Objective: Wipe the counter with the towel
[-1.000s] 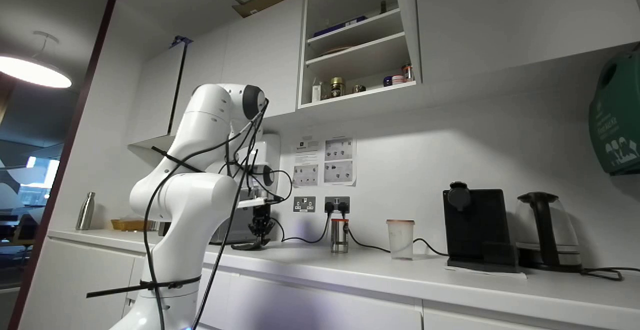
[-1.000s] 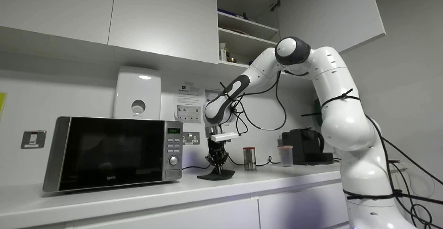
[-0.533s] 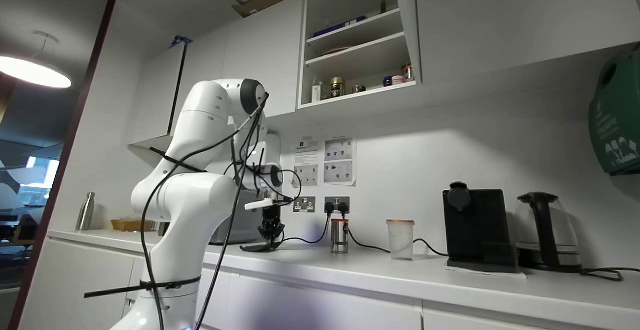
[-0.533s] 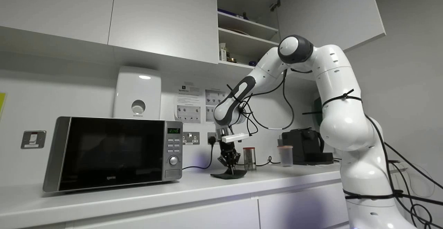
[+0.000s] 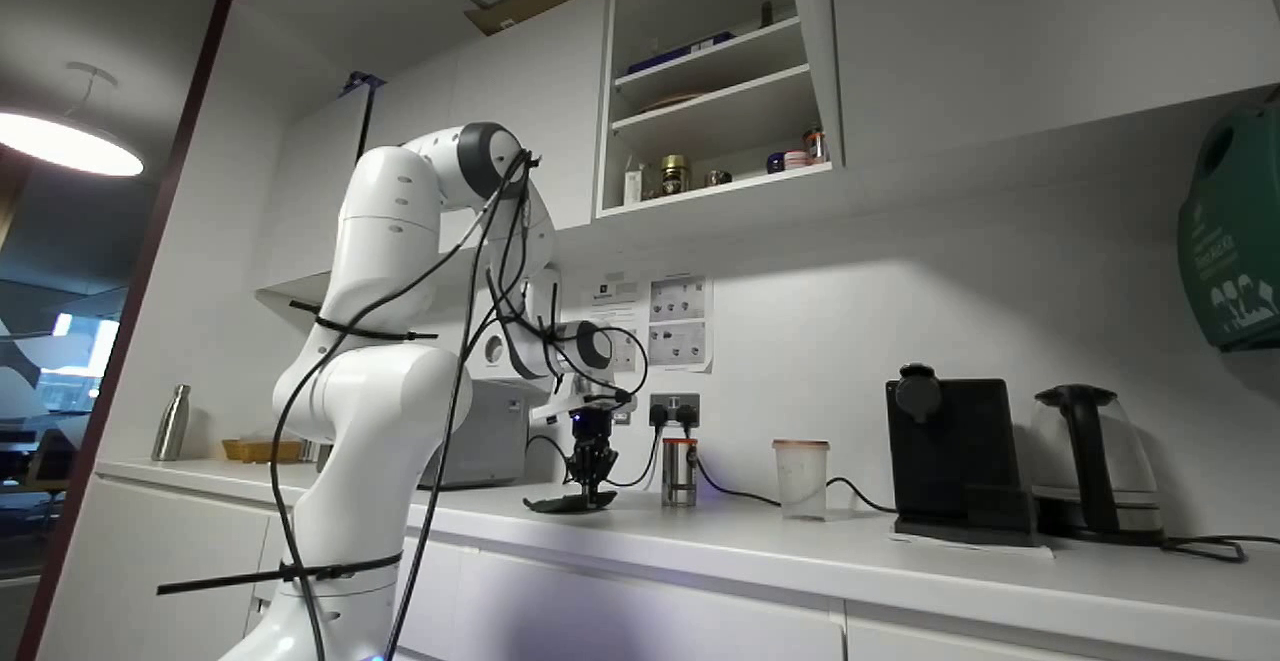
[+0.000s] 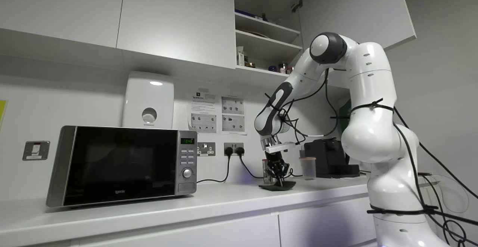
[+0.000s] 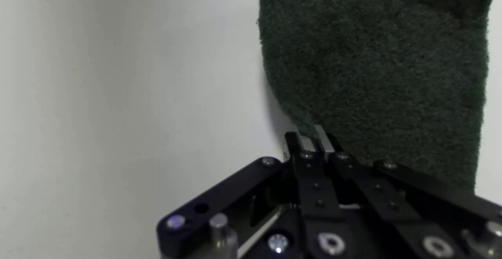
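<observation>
The towel is a small dark grey-green cloth, lying mostly flat on the counter in the wrist view (image 7: 372, 63). It shows as a low dark strip in both exterior views (image 5: 560, 505) (image 6: 273, 187). My gripper (image 7: 315, 136) is shut on the towel's edge, and a pinched fold rises between the fingertips. The gripper points down at the counter in both exterior views (image 5: 597, 491) (image 6: 280, 182). The counter is the long white worktop (image 5: 760, 549), which also shows in an exterior view (image 6: 209, 202) and in the wrist view (image 7: 157, 94). The fingers hide part of the towel.
A metal canister with a red lid (image 5: 679, 476) stands close to the gripper. Beyond it are a plastic tub (image 5: 802, 481), a black coffee machine (image 5: 950, 451) and a kettle (image 5: 1095, 471). A microwave (image 6: 125, 164) stands on the opposite side. Cables (image 6: 251, 173) run along the wall.
My gripper has slid the towel along the counter, away from the microwave and toward the canister, rightward in both exterior views. The gripper now partly covers the canister in an exterior view.
</observation>
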